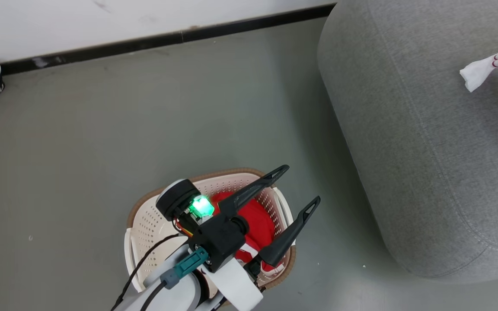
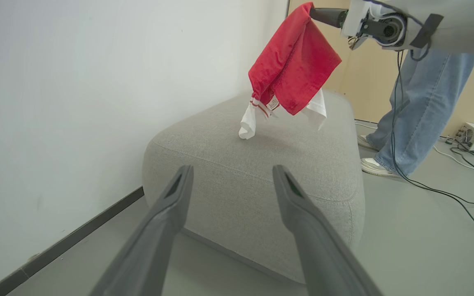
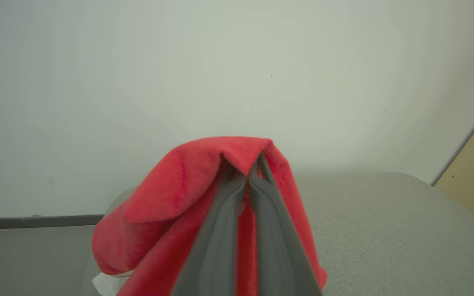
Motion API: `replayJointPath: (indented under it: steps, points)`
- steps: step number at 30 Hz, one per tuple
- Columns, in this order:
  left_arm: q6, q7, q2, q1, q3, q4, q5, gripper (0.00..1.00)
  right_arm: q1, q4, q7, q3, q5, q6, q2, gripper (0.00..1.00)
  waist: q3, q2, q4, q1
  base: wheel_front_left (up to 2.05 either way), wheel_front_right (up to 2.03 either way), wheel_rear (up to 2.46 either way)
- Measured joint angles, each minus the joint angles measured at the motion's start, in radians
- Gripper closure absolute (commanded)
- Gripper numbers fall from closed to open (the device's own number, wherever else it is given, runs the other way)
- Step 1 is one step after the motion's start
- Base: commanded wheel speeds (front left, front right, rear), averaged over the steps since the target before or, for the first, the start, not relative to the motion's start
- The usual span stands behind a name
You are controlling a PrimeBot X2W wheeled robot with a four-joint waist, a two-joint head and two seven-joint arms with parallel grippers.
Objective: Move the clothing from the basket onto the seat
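Head view showed the left hand (image 1: pixel 301 183) wide open over the basket (image 1: pixel 145 224), clothing (image 1: pixel 257 224) inside; the right hand (image 3: pixel 247 169) pinched a garment (image 3: pixel 179 185) over the seat (image 2: pixel 261 176) (soft, light, limp; probably best grabbed at a bunched fold).

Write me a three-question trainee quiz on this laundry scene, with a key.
1. True or false: the left gripper is shut on the basket.
2. The red garment pinched by the right gripper hangs over: A the basket, B the seat, C the left gripper.
3. Fill in: a second red garment lies in the ____.
Key: 1 false; 2 B; 3 basket.
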Motion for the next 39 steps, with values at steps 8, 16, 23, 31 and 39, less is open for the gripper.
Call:
replayJointPath:
  steps: [8, 16, 23, 31, 39]
  points:
    - [0.000, 0.009, 0.005, -0.033, -0.010, -0.018, 0.002, 0.00, 0.008, 0.130, -0.025, -0.056, -0.040, 0.000, 0.001, 1.00, 0.058, 0.0000, 0.021, 0.0001, 0.00, 0.00, 0.00]
    - [0.000, 0.016, 0.006, -0.068, -0.029, -0.022, 0.003, 0.00, 0.050, 0.240, -0.035, -0.102, -0.055, 0.000, 0.072, 1.00, 0.105, 0.0000, 0.034, 0.0000, 0.00, 0.00, 0.00]
    - [0.000, 0.016, 0.013, -0.088, -0.034, -0.021, 0.003, 0.00, 0.075, 0.276, -0.035, -0.128, -0.072, 0.000, 0.132, 1.00, 0.133, 0.0000, 0.040, 0.0000, 0.00, 0.00, 0.00]
    - [0.000, 0.009, 0.023, -0.105, -0.035, -0.003, 0.003, 0.00, 0.085, 0.277, -0.035, -0.161, -0.091, 0.000, 0.154, 1.00, 0.148, 0.0000, 0.037, 0.0000, 0.00, 0.00, 0.00]
    - [0.000, -0.004, 0.024, -0.105, -0.042, 0.026, 0.003, 0.00, 0.134, 0.266, -0.035, -0.187, -0.133, 0.000, 0.208, 0.42, 0.140, 0.0000, 0.025, 0.0000, 0.00, 0.00, 0.00]
